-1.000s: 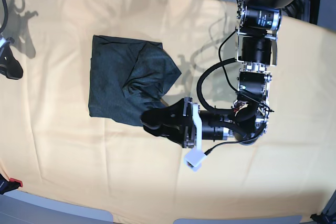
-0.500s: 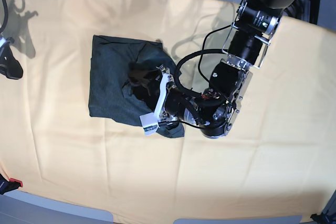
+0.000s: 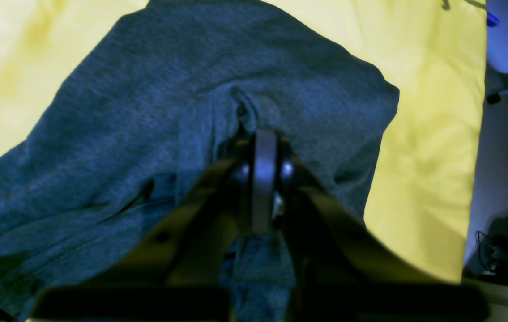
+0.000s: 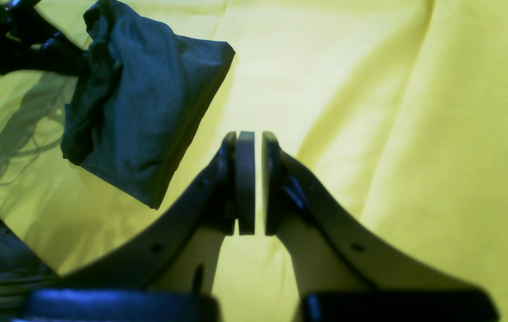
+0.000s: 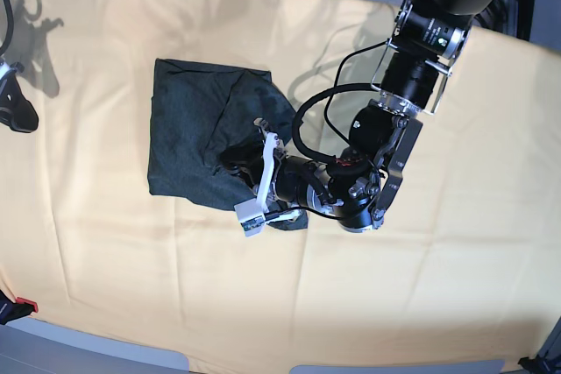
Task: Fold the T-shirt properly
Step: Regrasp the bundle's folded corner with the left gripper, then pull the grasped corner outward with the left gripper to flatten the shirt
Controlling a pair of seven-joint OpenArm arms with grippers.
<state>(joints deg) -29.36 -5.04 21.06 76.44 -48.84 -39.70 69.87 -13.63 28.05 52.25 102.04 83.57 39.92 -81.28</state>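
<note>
The T-shirt lies as a partly folded dark bundle on the yellow cloth that covers the tabletop, toward the far left of the middle in the base view, with a raised, rumpled fold on its right side. The left end effector is clenched on that fold, its pads pressed together with the knit bunched up around them, and it reaches in low from the shirt's right edge. The right end effector hovers over bare cloth well apart from the shirt, its pads nearly together with only a thin slit between them and nothing held.
</note>
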